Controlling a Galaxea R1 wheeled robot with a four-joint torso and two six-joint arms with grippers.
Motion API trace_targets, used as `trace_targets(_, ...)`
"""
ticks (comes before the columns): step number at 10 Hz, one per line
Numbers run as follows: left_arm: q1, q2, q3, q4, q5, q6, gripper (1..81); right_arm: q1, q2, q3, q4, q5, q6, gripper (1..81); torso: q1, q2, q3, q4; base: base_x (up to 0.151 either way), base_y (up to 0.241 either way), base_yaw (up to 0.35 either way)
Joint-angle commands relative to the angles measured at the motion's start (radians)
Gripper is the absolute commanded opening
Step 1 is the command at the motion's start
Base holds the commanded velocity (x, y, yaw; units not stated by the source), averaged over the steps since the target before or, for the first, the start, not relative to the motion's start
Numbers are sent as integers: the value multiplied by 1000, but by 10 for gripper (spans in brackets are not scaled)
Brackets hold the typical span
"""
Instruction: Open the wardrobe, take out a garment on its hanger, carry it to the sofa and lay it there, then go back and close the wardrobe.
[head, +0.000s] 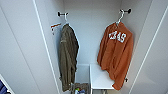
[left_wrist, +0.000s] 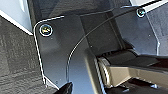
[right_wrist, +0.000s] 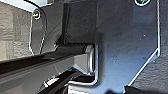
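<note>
The wardrobe (head: 87, 30) stands open in front of me in the head view, its white doors swung out to the left (head: 20, 50) and right (head: 155, 62). Inside on the right hangs the garment (head: 116, 55), a burnt-orange hooded sweatshirt with white letters on the chest. It hangs from a thin white hanger (head: 120, 17) hooked on a short black peg (head: 126, 11). Its lower hem droops over a white shelf (head: 100, 77). The sofa is not seen here.
A dark olive-green jacket (head: 67, 57) hangs on the left inside the wardrobe from another black peg (head: 61, 14). A small basket with colourful items (head: 80, 88) sits at the wardrobe's bottom. Both wrist views look down on dark grey carpet (left_wrist: 15, 50) (right_wrist: 12, 30).
</note>
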Motion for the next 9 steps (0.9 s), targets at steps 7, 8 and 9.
trace_targets(7, -49, 3, 1, 4, 58, 4, 811, 36, 2, 5, 14, -60, 5, 811, 0, 0, 0, 0, 110, 0, 0)
trace_targets(8, -49, 3, 1, 4, 58, 4, 811, 36, 2, 5, 14, -60, 5, 811, 0, 0, 0, 0, 111, 0, 0)
trace_targets(9, -49, 3, 1, 4, 58, 4, 811, 36, 2, 5, 13, -60, 5, 811, 0, 0, 0, 0, 111, 0, 0)
